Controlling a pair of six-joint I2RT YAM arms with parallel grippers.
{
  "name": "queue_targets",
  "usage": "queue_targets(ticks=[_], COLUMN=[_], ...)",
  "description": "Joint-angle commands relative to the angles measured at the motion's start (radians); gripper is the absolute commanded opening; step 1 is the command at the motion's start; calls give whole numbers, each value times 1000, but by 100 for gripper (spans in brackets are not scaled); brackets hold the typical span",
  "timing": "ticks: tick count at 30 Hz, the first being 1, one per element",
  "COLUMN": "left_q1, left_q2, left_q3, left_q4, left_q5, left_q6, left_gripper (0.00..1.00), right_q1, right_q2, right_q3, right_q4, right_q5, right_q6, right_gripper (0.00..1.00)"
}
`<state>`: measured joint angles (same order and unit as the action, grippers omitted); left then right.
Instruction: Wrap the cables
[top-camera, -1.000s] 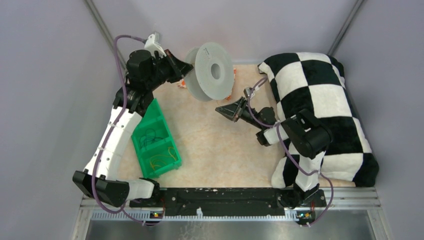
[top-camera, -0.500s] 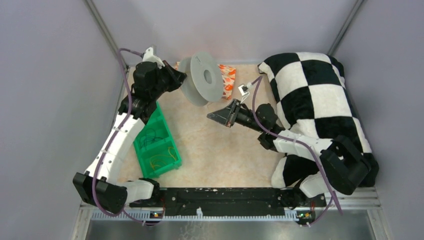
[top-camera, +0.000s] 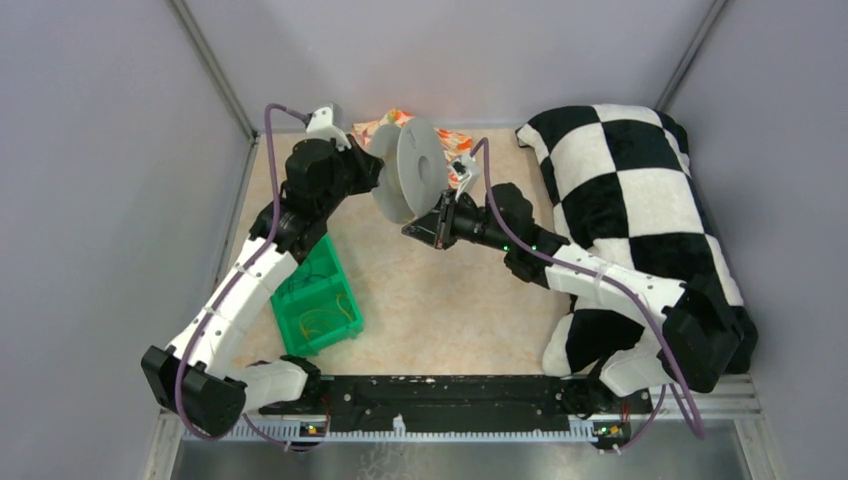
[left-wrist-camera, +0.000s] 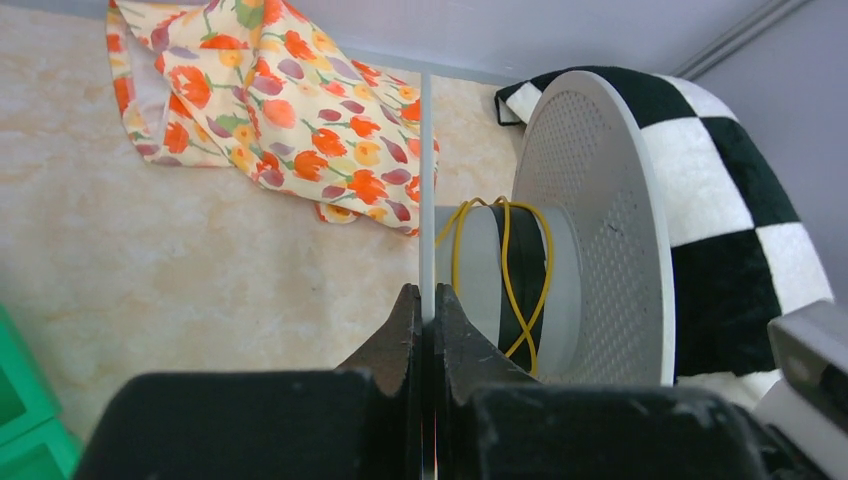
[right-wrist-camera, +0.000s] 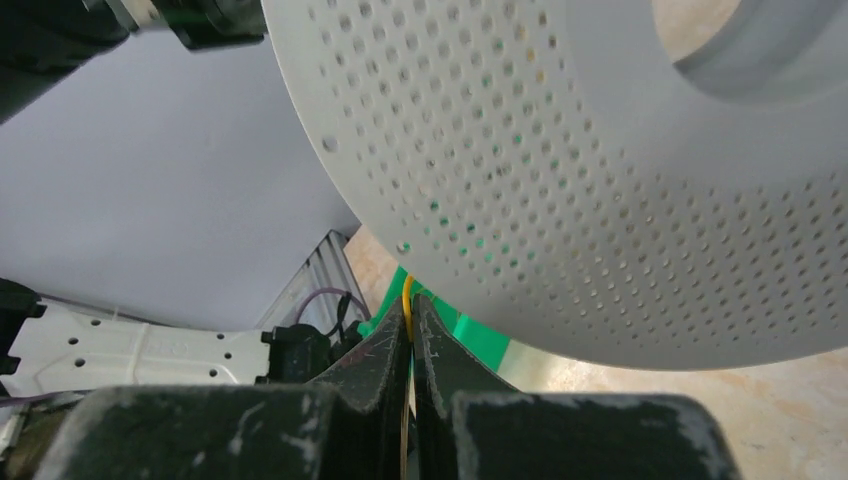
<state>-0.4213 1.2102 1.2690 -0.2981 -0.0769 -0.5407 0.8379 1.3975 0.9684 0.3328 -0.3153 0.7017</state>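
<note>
Spool held by left gripper (left-wrist-camera: 428, 305), closed tight on the thin rim of the near flange; grey spool (left-wrist-camera: 600, 200) stands on edge, hub axis roughly level, pointing toward the right arm. A few turns of yellow cable (left-wrist-camera: 503, 255) sit on the hub. The right gripper (right-wrist-camera: 410, 320) is pinched shut on the loose strand, just below the far flange's rim, and is the nearer for the next turn. No readable labels.

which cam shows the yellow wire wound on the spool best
Left wrist: the yellow wire loops plainly around the hub of the spool. Right wrist shows only a short yellow strand pinched in the shut right pincer under the flange. From the top, the flanges hide it.
</note>
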Motion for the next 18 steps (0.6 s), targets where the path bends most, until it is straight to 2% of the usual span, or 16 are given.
queue_targets(ticks=[1,8,18], left_q1=[-20,-23,-24], left_q2=[-75,-96,-111], left_q3=[-23,-81,-115], left_q4=[167,224,228], left_q5=[-43,68,319], left_q6=[127,256,466], left_gripper=[0,0,0], right_q1=[16,17,17], right_q2=[-1,4,37], right_q3=[133,240,299], right_q4=[-137,-265,-304], right_q5=[6,-6,-116], right_q6=[-80,-141,-173], right_gripper=[0,0,0])
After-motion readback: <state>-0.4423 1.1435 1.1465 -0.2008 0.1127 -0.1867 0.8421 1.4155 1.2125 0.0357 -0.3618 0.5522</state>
